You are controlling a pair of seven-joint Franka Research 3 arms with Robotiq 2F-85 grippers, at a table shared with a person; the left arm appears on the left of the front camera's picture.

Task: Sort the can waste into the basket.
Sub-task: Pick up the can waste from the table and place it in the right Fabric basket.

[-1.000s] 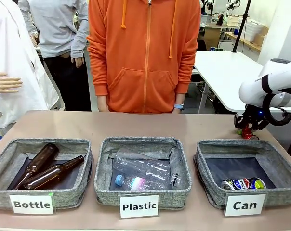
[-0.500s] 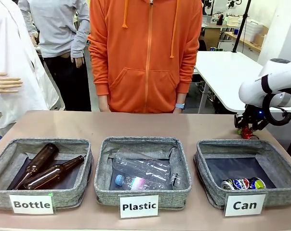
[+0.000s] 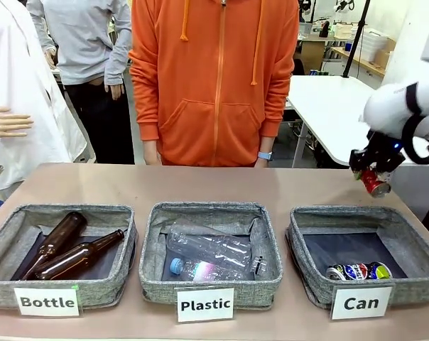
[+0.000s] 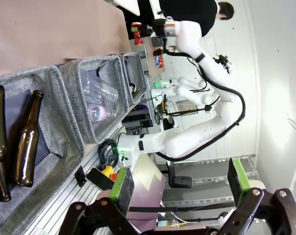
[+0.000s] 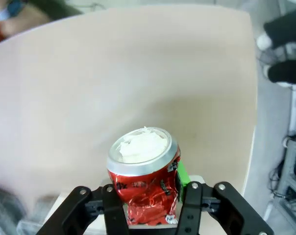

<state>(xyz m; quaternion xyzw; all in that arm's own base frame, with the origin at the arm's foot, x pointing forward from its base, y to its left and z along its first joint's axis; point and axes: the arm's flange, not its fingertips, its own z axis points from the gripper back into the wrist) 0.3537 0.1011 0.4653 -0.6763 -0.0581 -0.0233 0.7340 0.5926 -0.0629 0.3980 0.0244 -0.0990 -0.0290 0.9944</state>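
One crushed red can (image 5: 144,181) is hanging tilted above the table behind the Can basket (image 3: 364,252), right gripper (image 3: 374,174) jaws gripping it; left gripper (image 4: 180,188) jaws gaping.

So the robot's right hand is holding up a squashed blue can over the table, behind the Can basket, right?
Not quite: the can is red, not blue. The right wrist view shows it close up, shiny red and crushed, pinched between the right gripper's fingers. In the front view that gripper holds it up above the table, behind the basket labelled "Can", just as you said.
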